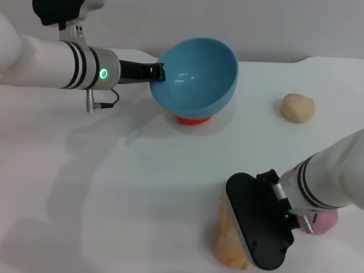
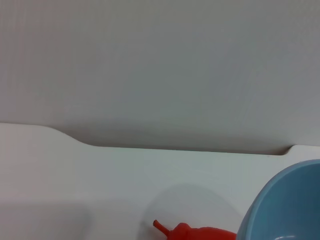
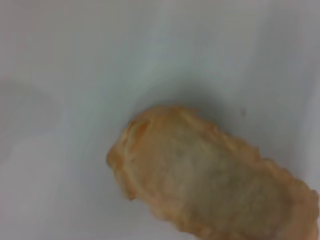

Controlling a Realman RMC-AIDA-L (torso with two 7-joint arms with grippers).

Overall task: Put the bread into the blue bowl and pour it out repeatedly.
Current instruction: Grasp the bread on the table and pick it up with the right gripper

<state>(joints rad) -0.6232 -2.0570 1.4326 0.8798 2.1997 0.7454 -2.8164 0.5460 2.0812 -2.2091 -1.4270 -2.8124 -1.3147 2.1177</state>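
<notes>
The blue bowl [image 1: 196, 74] hangs tilted above the table at the back centre, its opening facing toward me and to the right. My left gripper [image 1: 157, 72] is shut on its left rim. The bowl looks empty; its edge also shows in the left wrist view [image 2: 290, 205]. The bread [image 1: 227, 242] lies on the table at the front right, mostly hidden under my right gripper [image 1: 259, 227], which hovers just above it. The right wrist view shows the bread [image 3: 210, 175] lying flat below it, with no fingers in sight.
A red tomato-like object [image 1: 190, 119] sits under the bowl and shows in the left wrist view [image 2: 200, 234]. A beige ball [image 1: 297, 107] lies at the back right. A pink object [image 1: 325, 223] lies under my right forearm. The white table's back edge [image 1: 273, 60] is close behind the bowl.
</notes>
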